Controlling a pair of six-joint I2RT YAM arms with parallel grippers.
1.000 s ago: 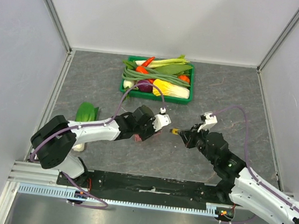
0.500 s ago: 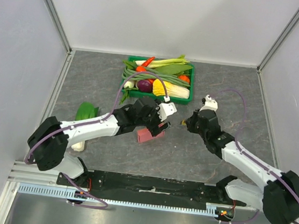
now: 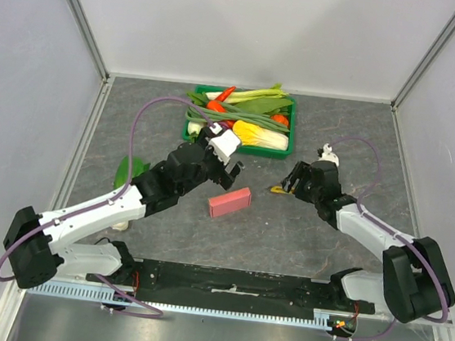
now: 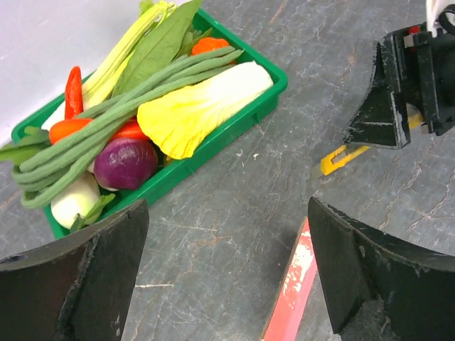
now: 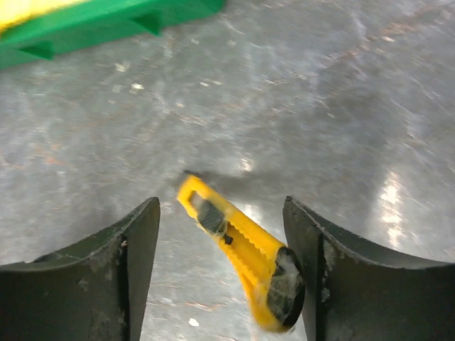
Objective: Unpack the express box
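Status: express box (image 3: pixel 230 202) flat on counter (image 3: pixel 338 134), not gripped
The express box lies with the green crate (image 4: pixel 220 138) at its 12 o'clock. Left hand (image 3: pixel 232 167): fingers spread wide, nothing between them, box at its 6 o'clock. Right hand (image 5: pixel 220 206): fingers spread wider than the yellow utility knife (image 5: pixel 234 245) between them, at the box's 2 o'clock

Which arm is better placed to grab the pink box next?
Probably the left: the left gripper hangs open right by the pink box, while the right gripper is open around the yellow knife, farther off.
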